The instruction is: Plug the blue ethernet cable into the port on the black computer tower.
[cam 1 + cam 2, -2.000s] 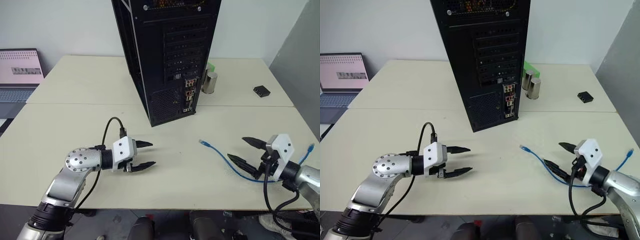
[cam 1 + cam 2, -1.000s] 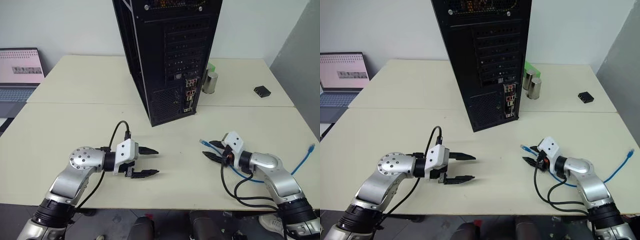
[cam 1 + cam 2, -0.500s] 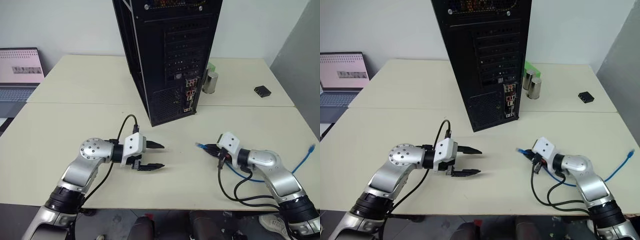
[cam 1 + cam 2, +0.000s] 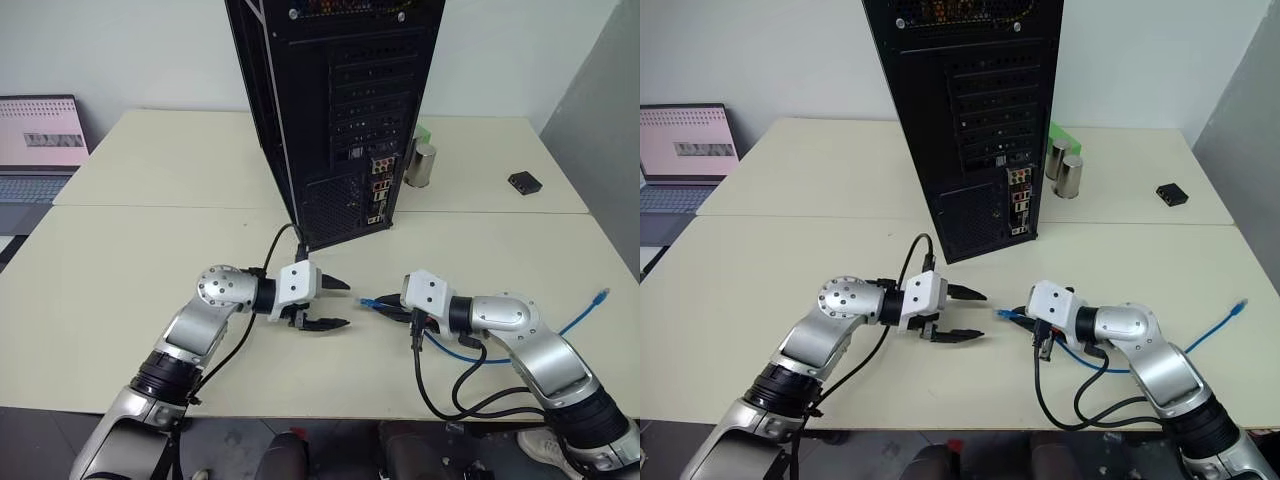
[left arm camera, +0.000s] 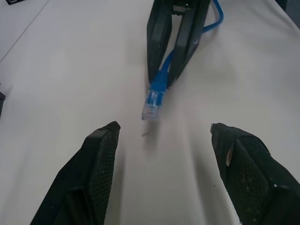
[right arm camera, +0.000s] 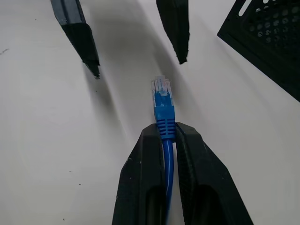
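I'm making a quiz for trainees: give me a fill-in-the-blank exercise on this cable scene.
1. The right gripper is shut on the blue ethernet ____.
2. The left gripper has its jaws ____.
3. The clear plug points toward the ____ gripper.
4. The black computer tower stands on the ____.

Missing words: cable; open; left; table

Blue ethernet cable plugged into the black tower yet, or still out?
Out. The blue ethernet cable's clear plug sticks free from the shut right gripper, short of the black computer tower.
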Controlling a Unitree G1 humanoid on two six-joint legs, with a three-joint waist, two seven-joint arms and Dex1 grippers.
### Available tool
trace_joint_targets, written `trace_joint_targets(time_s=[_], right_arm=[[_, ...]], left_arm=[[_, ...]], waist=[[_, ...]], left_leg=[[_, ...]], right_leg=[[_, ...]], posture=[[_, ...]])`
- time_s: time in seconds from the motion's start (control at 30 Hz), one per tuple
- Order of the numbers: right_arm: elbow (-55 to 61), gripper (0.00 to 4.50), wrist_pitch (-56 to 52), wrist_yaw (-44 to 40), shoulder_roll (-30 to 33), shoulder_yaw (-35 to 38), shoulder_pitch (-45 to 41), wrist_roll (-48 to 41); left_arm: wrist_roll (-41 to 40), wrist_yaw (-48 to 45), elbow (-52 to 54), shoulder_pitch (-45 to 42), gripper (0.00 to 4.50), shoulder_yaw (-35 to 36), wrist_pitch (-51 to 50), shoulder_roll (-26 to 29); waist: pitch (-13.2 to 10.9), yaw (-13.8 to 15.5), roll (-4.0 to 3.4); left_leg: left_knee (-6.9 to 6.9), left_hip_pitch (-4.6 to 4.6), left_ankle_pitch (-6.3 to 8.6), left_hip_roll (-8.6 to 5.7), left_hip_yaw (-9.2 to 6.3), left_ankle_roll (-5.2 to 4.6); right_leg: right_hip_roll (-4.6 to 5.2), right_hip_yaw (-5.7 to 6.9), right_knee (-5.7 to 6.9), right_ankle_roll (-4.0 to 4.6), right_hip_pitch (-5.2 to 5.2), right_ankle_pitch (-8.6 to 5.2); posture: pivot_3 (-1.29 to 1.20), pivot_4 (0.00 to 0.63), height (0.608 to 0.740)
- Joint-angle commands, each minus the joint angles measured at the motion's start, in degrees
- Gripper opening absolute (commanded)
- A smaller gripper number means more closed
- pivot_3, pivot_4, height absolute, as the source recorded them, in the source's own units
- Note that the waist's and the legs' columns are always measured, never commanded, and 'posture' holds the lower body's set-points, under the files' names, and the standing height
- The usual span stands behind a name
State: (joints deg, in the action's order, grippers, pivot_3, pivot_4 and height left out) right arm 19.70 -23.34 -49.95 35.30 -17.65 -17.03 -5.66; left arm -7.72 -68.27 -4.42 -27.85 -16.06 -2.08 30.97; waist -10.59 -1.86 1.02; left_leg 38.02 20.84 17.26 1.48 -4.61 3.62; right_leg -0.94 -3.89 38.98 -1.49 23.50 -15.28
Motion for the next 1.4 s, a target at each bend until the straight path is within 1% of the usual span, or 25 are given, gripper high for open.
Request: trace_joint_targets(time_s=[0.03,0.33,0.37,0.4,0.5,0.53,0.63,0.77,1.07,1.13,1.17,1.2,1.27,1.33,1.37,1.4], right_arm=[[2.50,0.09,-0.18,-0.40,-0.14,-0.59,-1.04,0.28],[2.79,0.09,-0.56,-0.10,-0.78,-1.69,-1.77,0.31],[2.75,0.09,-0.57,-0.09,-0.87,-1.75,-1.89,0.32],[2.70,0.09,-0.58,-0.07,-0.98,-1.80,-2.02,0.33],[2.69,0.08,-0.60,-0.07,-1.17,-1.83,-2.24,0.35],[2.77,0.08,-0.65,-0.09,-1.17,-1.82,-2.25,0.33],[2.93,0.08,-0.76,-0.15,-1.27,-1.82,-2.34,0.33],[3.04,0.08,-0.69,-0.20,-1.41,-1.77,-2.60,0.30],[3.51,0.07,0.43,-1.32,-0.81,-2.21,-2.78,0.52],[4.21,0.77,0.36,-2.69,0.46,-1.21,-3.09,-0.36],[4.64,0.83,0.02,-3.29,1.06,-0.39,-3.28,-1.03],[5.44,1.18,-0.92,-3.76,1.56,0.77,-3.41,-2.28],[7.75,1.74,-3.72,-5.73,4.09,4.01,-2.69,-5.61],[9.34,2.20,-5.88,-7.17,6.26,6.33,-1.92,-8.23],[10.06,2.53,-7.26,-7.24,6.97,8.01,-1.47,-9.91],[11.07,2.73,-10.67,-7.12,7.24,10.76,-0.85,-13.48]], left_arm=[[0.71,0.42,-0.05,-1.25,3.33,-0.35,1.71,-0.72],[1.97,0.64,-0.14,-1.11,3.33,-0.88,2.80,-1.76],[2.05,0.59,-0.19,-1.12,2.95,-0.92,2.83,-1.77],[2.19,0.53,-0.33,-1.13,2.89,-1.00,2.98,-1.75],[2.85,0.51,-0.81,-1.19,2.08,-1.27,3.76,-1.55],[2.92,0.55,-0.86,-1.19,1.95,-1.28,3.87,-1.55],[3.03,0.67,-1.12,-1.23,1.20,-1.37,4.24,-1.65],[3.41,0.80,-1.67,-1.28,0.32,-1.51,4.96,-1.89],[4.08,0.43,-2.63,-1.25,0.28,-1.86,7.09,-1.96],[3.58,0.10,-2.60,-0.92,0.28,-1.72,8.26,-2.17],[3.38,0.22,-2.62,-0.63,0.28,-1.50,10.10,-2.38],[3.49,0.19,-2.73,-0.26,0.28,-1.47,12.45,-2.33],[3.52,0.74,-2.85,0.59,0.28,-1.09,16.75,-2.43],[3.54,1.30,-3.16,1.07,0.28,-0.87,19.49,-2.53],[3.66,1.68,-3.16,1.56,0.28,-0.84,20.93,-2.53],[4.53,2.67,-3.38,2.09,0.28,-0.82,24.22,-2.55]], waist=[[0.00,-0.01,0.00],[0.00,-0.01,0.00],[0.00,-0.01,0.00],[0.00,-0.01,0.00],[0.00,-0.01,0.00],[0.00,-0.01,0.00],[0.00,-0.01,0.00],[0.00,-0.01,0.00],[0.00,0.00,0.00],[0.00,-0.01,0.00],[0.00,0.00,0.00],[0.00,0.02,0.00],[0.00,0.03,0.00],[0.00,0.08,0.00],[0.00,0.11,0.00],[0.00,0.12,0.00]], left_leg=[[0.00,0.00,0.00,0.00,0.00,0.00],[0.00,0.00,0.00,0.00,-0.01,0.00],[0.00,0.00,0.00,0.00,-0.01,0.00],[0.00,0.00,0.00,0.00,-0.01,0.00],[0.00,0.00,0.00,0.00,-0.01,0.00],[0.00,0.00,0.00,0.00,-0.01,0.00],[0.00,0.00,0.00,0.00,-0.01,0.00],[0.00,0.00,0.00,0.00,-0.01,0.00],[0.00,0.00,0.00,0.00,-0.01,0.00],[0.00,0.00,0.00,0.00,-0.01,0.00],[0.00,0.00,0.00,0.00,-0.01,0.00],[0.00,0.00,0.00,0.00,-0.01,0.00],[0.00,0.00,0.00,0.00,-0.01,0.00],[0.00,0.00,0.00,0.00,-0.02,0.00],[0.00,0.00,0.00,0.00,-0.02,0.00],[0.01,0.00,0.00,0.00,-0.03,0.00]], right_leg=[[0.00,0.00,0.00,0.00,0.00,0.00],[0.00,0.00,0.01,0.00,0.00,0.00],[0.00,0.01,0.01,0.00,0.00,0.00],[0.00,0.01,0.01,0.00,0.00,0.00],[0.00,0.01,0.00,0.00,0.00,0.00],[0.00,0.01,0.01,0.00,0.00,0.00],[0.00,0.01,0.00,0.00,0.00,0.00],[0.00,0.02,0.01,0.00,0.00,0.00],[0.00,0.02,0.01,0.00,0.00,0.00],[0.00,0.02,0.01,0.00,0.00,0.00],[0.00,0.02,0.01,0.00,0.00,0.00],[0.01,0.02,0.00,0.00,0.00,0.00],[0.01,0.01,0.00,0.00,0.00,0.00],[0.02,0.01,0.00,0.00,0.00,0.00],[0.03,0.02,-0.01,0.00,-0.02,0.00],[0.03,0.03,-0.01,0.00,-0.02,0.00]], posture=[[0.00,0.150,0.740],[0.00,0.150,0.740],[0.00,0.150,0.740],[0.00,0.150,0.740],[0.00,0.150,0.740],[0.00,0.150,0.740],[0.00,0.150,0.740],[0.00,0.150,0.740],[0.00,0.150,0.740],[0.00,0.150,0.740],[0.00,0.150,0.740],[0.00,0.150,0.740],[0.00,0.150,0.740],[0.00,0.150,0.740],[0.00,0.150,0.740],[0.00,0.150,0.740]])
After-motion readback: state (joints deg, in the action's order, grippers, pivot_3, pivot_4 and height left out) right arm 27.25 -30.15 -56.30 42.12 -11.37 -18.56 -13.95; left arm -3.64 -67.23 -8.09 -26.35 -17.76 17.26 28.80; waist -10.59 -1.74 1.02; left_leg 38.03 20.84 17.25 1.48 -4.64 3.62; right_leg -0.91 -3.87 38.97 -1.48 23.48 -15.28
